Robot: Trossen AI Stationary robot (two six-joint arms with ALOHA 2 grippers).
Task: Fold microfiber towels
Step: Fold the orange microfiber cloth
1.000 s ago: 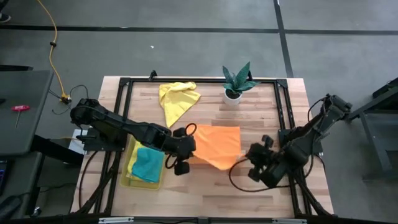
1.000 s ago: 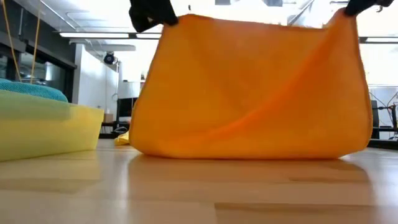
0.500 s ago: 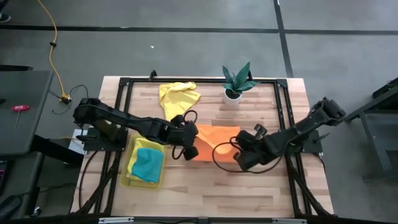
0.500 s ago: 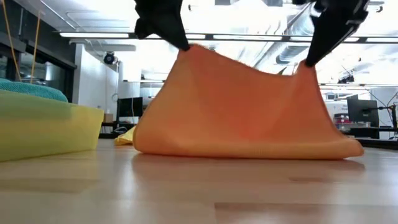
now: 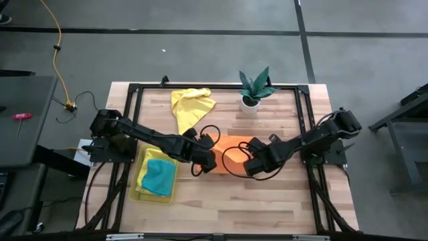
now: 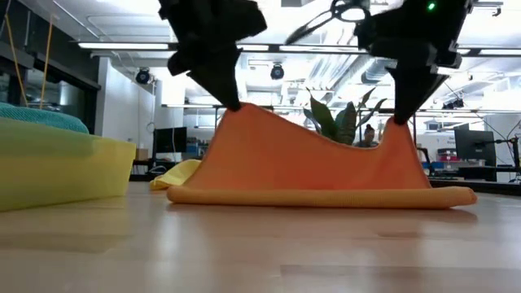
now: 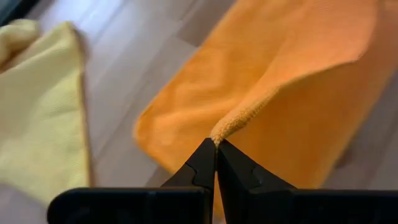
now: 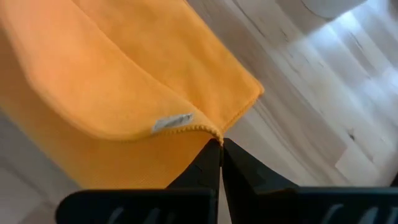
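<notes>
An orange towel [image 5: 231, 144] lies at the table's middle, its lower layer flat on the wood [image 6: 326, 195]. My left gripper [image 5: 204, 158] and my right gripper [image 5: 251, 161] are each shut on one raised corner of it. The edge between them sags [image 6: 313, 138]. A yellow towel [image 5: 190, 107] lies crumpled at the far left. A teal towel [image 5: 159, 177] rests in the yellow tray [image 5: 142, 191]. My left gripper pinches the orange towel's left raised corner [image 7: 225, 129] between its fingertips, coming from above and slanting down. The corner stands lifted while the cloth below it runs down to the table. My right gripper pinches the right raised corner [image 8: 208, 130], beside a small white label, between its fingertips, also slanting down from above. That corner is lifted, and the cloth slopes down to the layer on the table.
A small potted plant [image 5: 255, 87] stands at the far edge behind the towel, also seen in the low view [image 6: 338, 122]. The yellow tray [image 6: 65, 171] sits near the left edge. Bare wood lies along the near edge [image 5: 234, 201].
Both grippers have sunk and gone toward the far edge, the right one also toward the table's left, closing the gap between them. The orange towel, first hanging as a tall sheet, now lies mostly flat, its held edge low and sagging.
</notes>
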